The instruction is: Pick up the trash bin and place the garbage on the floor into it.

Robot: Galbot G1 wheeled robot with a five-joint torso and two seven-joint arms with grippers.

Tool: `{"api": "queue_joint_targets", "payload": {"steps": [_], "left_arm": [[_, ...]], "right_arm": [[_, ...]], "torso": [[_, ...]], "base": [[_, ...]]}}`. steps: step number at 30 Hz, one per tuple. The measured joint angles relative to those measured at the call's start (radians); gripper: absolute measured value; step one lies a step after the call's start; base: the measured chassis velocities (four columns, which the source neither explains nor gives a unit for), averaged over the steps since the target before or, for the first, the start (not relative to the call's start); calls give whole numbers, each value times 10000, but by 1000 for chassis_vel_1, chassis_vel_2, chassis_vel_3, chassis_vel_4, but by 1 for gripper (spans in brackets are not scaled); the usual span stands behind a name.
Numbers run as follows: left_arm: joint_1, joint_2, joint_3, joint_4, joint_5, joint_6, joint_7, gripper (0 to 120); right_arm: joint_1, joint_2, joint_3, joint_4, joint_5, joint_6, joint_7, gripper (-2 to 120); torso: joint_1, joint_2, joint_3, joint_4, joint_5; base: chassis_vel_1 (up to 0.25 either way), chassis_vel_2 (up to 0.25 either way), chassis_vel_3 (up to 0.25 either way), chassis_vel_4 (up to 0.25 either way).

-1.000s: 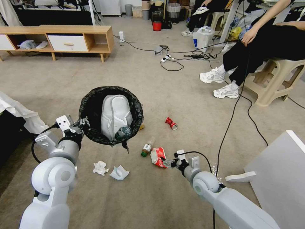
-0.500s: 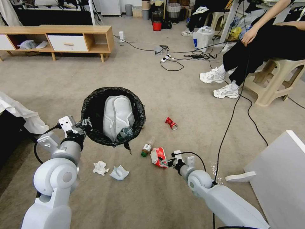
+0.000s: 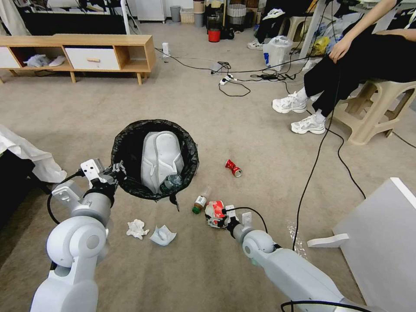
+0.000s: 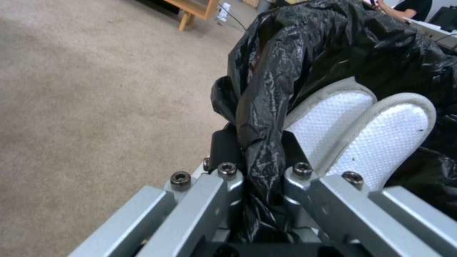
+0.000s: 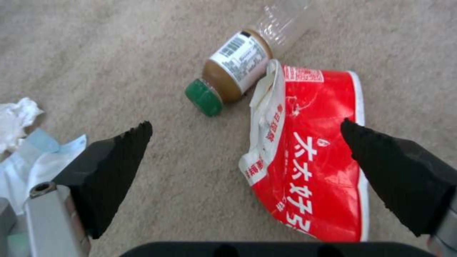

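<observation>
Tools: left (image 4: 255, 171) clamps trash bin (image 3: 154, 158) rim; right (image 5: 245, 142) spread, seemingly over wrapper (image 5: 312, 150).

The floor (image 3: 225, 112) is a flat beige-grey carpet that fills the room. Black cables (image 3: 320, 147) lie in loops across it, and a white power strip (image 3: 225, 79) sits among them. At the far left stands a long, low wooden cabinet (image 3: 108, 52) with a white drawer (image 3: 92, 59) and open shelves. On the right is a beige plastic stool (image 3: 372, 108). A white board (image 3: 381, 242) stands near the right edge. Far back sit a red bucket (image 3: 214, 35) and a small grey bin (image 3: 175, 13). The light is soft and even.
</observation>
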Motion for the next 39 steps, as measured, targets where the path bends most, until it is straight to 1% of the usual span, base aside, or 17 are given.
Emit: {"api": "queue_joint_targets", "payload": {"steps": [2, 4, 10, 14, 15, 16, 17, 20, 21, 23, 25, 28, 31, 34, 37, 38, 39], "left_arm": [[4, -5, 0, -1, 2, -2, 0, 4], [11, -32, 4, -4, 6, -11, 8, 4], [20, -51, 6, -4, 14, -17, 13, 4], [22, -85, 33, 0, 25, -20, 18, 4], [21, -91, 40, 3, 25, -21, 21, 4], [21, -91, 40, 3, 25, -21, 21, 4], [14, -97, 41, 7, 25, -21, 22, 4], [12, -102, 44, 15, 28, -22, 22, 4], [12, -116, 52, 23, 28, -22, 22, 4], [12, -122, 52, 25, 28, -22, 22, 4], [8, -135, 63, 35, 34, -24, 22, 4], [-3, -135, 63, 36, 35, -24, 22, 4], [-15, -132, 62, 32, 35, -30, 21, 4], [-13, -133, 60, 30, 35, -35, 20, 4], [-9, -134, 58, 29, 35, -49, 19, 4], [-9, -134, 58, 29, 35, -49, 19, 4], [-8, -135, 57, 29, 39, -54, 19, 4]], "right_arm": [[22, 49, 5, -89, -22, 18, -20, 100], [228, 358, 39, -747, -135, 160, -178, 100], [438, 529, 60, -1302, -230, 291, -341, 100], [563, 616, 71, -1620, -334, 409, -434, 96], [601, 653, 85, -1723, -384, 428, -441, 88], [601, 653, 85, -1723, -384, 428, -441, 88], [616, 677, 107, -1789, -401, 432, -462, 82], [617, 680, 122, -1820, -418, 442, -503, 76], [602, 672, 130, -1821, -425, 474, -533, 67], [591, 667, 131, -1821, -427, 481, -542, 65], [523, 640, 133, -1821, -436, 518, -574, 51], [501, 625, 134, -1817, -439, 540, -581, 45], [462, 601, 174, -1765, -449, 585, -572, 30], [449, 582, 192, -1743, -443, 602, -570, 25], [433, 534, 223, -1708, -413, 693, -607, 10], [433, 534, 223, -1708, -413, 693, -607, 10], [421, 527, 237, -1694, -405, 724, -626, 5]], "torso": [[0, 0, 0, 0, 0], [0, 0, 0, 0, 0], [0, 0, 0, -1, 0], [0, 0, 0, -1, -1], [0, 0, 0, -1, 0], [0, 0, 0, -1, 0], [0, 0, 0, 0, 0], [0, 0, 0, 0, 0], [0, 0, 0, -1, 0], [0, 0, 0, 0, 0], [0, 0, 0, -1, 0], [0, 0, 0, -1, 0], [0, 0, 0, 0, 0], [0, 0, 0, 0, 0], [0, 0, 0, -1, 0], [0, 0, 0, -1, 0], [0, 0, 0, -1, 0]], "base": [[0, 0, 0, 0], [0, 0, 0, 0], [0, 0, 0, 0], [0, 0, 0, 0], [0, 0, 0, 0], [0, 0, 0, 0], [0, 0, 0, 0], [0, 0, 0, 0], [0, 0, 0, 0], [0, 0, 0, 0], [0, 0, 0, 0], [0, 0, 0, 0], [0, 0, 0, 0], [0, 0, 0, 0], [0, 0, 0, 0], [0, 0, 0, 0], [0, 0, 0, 0]]}}
